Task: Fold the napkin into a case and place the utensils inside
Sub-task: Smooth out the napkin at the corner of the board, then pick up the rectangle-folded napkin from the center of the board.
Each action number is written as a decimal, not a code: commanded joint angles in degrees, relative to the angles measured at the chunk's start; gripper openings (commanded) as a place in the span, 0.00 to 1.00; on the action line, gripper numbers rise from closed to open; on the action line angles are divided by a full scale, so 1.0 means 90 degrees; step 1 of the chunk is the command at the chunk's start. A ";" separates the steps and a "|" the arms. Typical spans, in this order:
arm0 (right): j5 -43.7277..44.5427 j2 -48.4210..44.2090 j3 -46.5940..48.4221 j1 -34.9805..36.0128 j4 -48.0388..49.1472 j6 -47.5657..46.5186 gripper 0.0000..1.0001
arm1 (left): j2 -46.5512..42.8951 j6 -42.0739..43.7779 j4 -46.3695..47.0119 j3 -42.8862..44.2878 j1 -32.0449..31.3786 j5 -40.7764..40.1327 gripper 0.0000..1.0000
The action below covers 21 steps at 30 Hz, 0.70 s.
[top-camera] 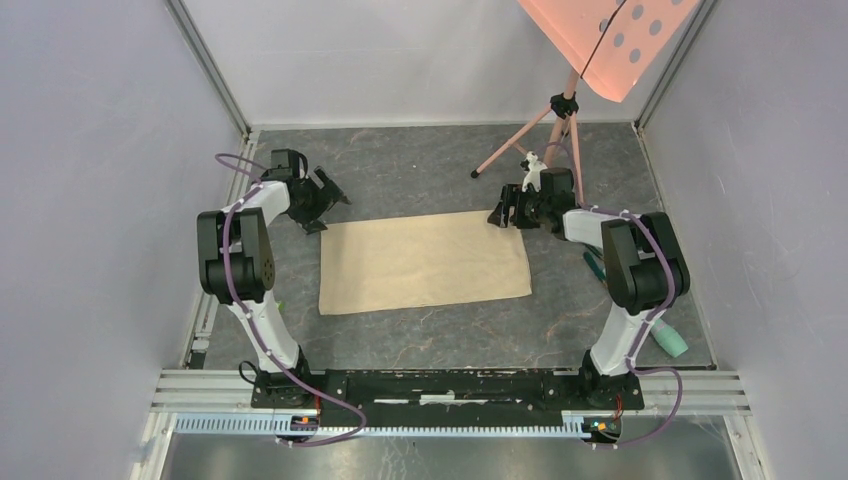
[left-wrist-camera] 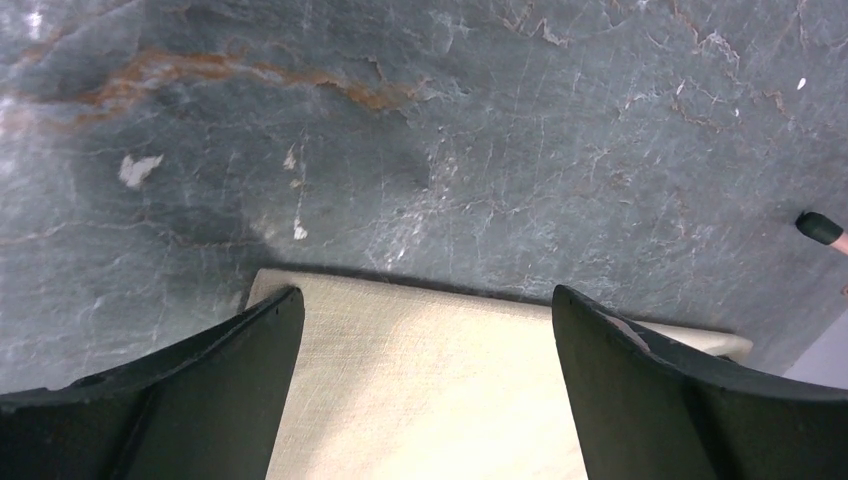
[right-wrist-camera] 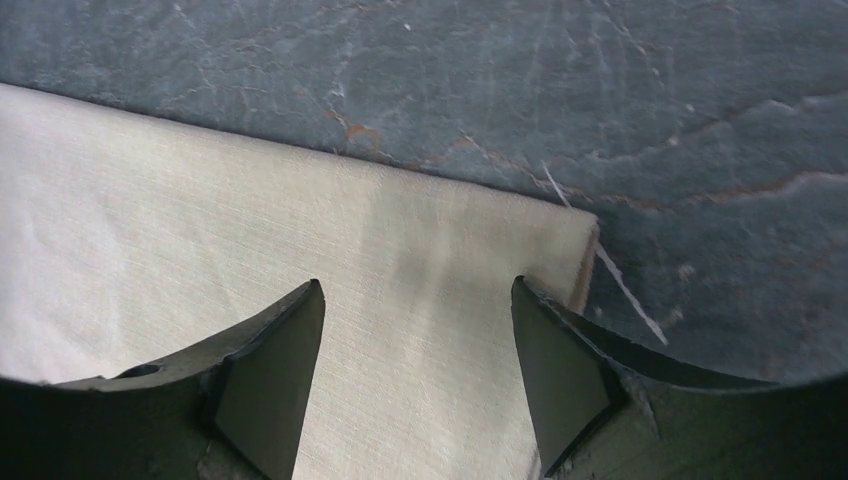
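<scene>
The beige napkin (top-camera: 424,262) lies flat on the grey marbled table as a wide rectangle, folded once; a doubled edge shows at its corner in the right wrist view (right-wrist-camera: 300,250). My left gripper (top-camera: 322,205) is open and empty over the napkin's far left corner (left-wrist-camera: 420,380). My right gripper (top-camera: 503,215) is open and empty over the far right corner. No gold utensils are in view. A dark green slim object (top-camera: 594,265) lies beside the right arm, partly hidden.
A pink tripod (top-camera: 545,125) with a perforated pink board stands at the back right; one foot tip shows in the left wrist view (left-wrist-camera: 820,228). A mint-green cylinder (top-camera: 668,340) lies by the right arm's base. Grey walls enclose the table.
</scene>
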 commanded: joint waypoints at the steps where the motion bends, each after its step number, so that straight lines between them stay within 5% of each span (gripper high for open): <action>1: 0.0489 -0.0784 -0.0140 0.0047 -0.0691 -0.0273 0.75 | -0.0793 0.0333 -0.0130 -0.0001 -0.0115 -0.0059 1.00; 10: 0.1658 -0.2028 -0.0453 0.0615 -0.2764 0.0099 0.81 | -0.2322 0.1035 0.0049 -0.0823 -0.0724 0.0375 1.00; 21: 0.2821 -0.1555 0.0359 0.0813 -0.4855 -0.0554 0.74 | -0.3064 0.1525 -0.0173 -0.0560 -0.1423 0.0680 1.00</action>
